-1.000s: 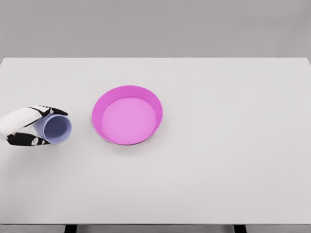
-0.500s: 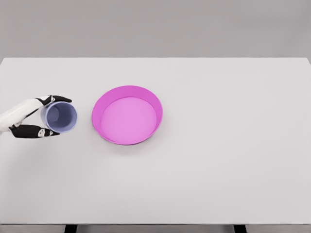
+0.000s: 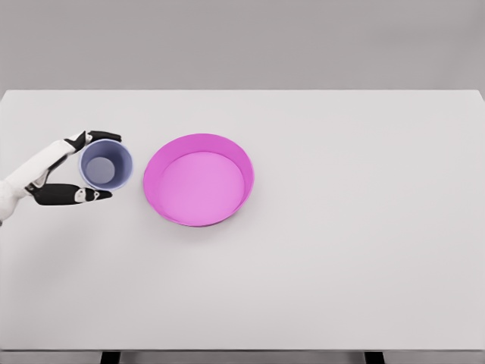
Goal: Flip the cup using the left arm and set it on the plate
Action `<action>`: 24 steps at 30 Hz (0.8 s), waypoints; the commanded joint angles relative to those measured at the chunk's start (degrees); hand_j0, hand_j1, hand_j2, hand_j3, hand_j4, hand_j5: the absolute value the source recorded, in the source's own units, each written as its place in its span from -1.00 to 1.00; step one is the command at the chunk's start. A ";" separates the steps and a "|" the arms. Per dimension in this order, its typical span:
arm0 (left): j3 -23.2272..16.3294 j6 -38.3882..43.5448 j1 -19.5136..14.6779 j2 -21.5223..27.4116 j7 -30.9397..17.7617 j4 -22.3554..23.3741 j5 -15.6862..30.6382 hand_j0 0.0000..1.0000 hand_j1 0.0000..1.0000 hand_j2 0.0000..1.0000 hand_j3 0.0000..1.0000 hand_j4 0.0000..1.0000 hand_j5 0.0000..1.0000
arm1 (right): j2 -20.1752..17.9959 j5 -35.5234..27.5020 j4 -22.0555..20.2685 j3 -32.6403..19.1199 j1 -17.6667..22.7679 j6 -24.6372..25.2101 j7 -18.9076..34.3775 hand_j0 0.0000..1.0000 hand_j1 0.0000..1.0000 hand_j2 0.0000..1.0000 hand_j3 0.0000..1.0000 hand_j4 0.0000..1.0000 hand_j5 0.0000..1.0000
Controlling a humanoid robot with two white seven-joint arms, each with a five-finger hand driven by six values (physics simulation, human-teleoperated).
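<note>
You're looking down on a plain white bench (image 3: 341, 265) against a grey wall. The lavender cup (image 3: 106, 164) sits just left of the pink plate (image 3: 198, 180) — mouth toward the camera, its long axis near upright. The left robot hand (image 3: 64, 171) pinches the cup from its left, black fingertips (image 3: 102, 136) above and below the rim.

Narrow gap separates cup (image 3: 106, 164) from plate (image 3: 198, 180).

There is one lavender cup (image 3: 106, 164), one pink plate (image 3: 198, 180), one white table (image 3: 341, 258) and one robot hand (image 3: 64, 173).
</note>
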 commanded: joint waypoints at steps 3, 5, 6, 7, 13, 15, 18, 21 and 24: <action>-0.04 -0.64 -0.44 -2.12 -0.09 -0.11 1.90 0.57 0.57 0.57 0.57 0.57 0.57 | 0.00 0.01 -0.07 0.01 0.00 0.00 0.01 1.00 1.00 1.00 1.00 1.00 1.00; -0.12 -0.64 -1.05 -3.53 -0.09 -0.03 1.90 0.57 0.57 0.57 0.57 0.57 0.57 | 0.00 0.01 0.02 0.01 0.00 0.00 0.01 1.00 1.00 1.00 1.00 1.00 1.00; -0.12 -0.64 -1.23 -4.14 -0.09 -0.03 1.90 0.57 0.57 0.57 0.57 0.57 0.57 | 0.00 0.01 0.02 0.01 0.00 0.00 0.01 1.00 1.00 1.00 1.00 1.00 1.00; -0.21 -0.64 -1.67 -5.11 -0.09 0.24 1.98 0.57 0.57 0.57 0.57 0.57 0.57 | 0.00 0.01 0.02 0.01 0.00 0.00 0.01 1.00 1.00 1.00 1.00 1.00 1.00; -0.65 -0.47 -2.02 -8.19 -0.09 0.50 2.16 0.58 0.58 0.58 0.58 0.58 0.58 | 0.00 0.01 0.02 0.01 0.00 0.00 0.01 1.00 1.00 1.00 1.00 1.00 1.00; -0.83 -0.47 -2.11 -8.72 -0.09 0.50 2.25 0.58 0.58 0.58 0.58 0.58 0.58 | 0.00 0.01 0.02 0.01 0.00 0.00 0.01 1.00 1.00 1.00 1.00 1.00 1.00; -1.35 -0.47 -2.55 -9.51 -0.09 0.59 2.16 0.59 0.59 0.59 0.59 0.59 0.59 | 0.00 0.01 -0.07 0.01 0.00 0.00 0.01 1.00 1.00 1.00 1.00 1.00 1.00; -1.71 -0.38 -2.90 -10.30 -0.09 0.59 2.25 0.60 0.60 0.60 0.60 0.60 0.60 | 0.00 0.01 0.02 0.01 0.00 0.00 0.01 1.00 1.00 1.00 1.00 1.00 1.00; -2.14 -0.12 -3.08 -11.44 -0.09 0.59 2.25 0.61 0.61 0.61 0.61 0.61 0.61 | 0.00 0.01 0.02 0.01 0.00 0.00 0.01 1.00 1.00 1.00 1.00 1.00 1.00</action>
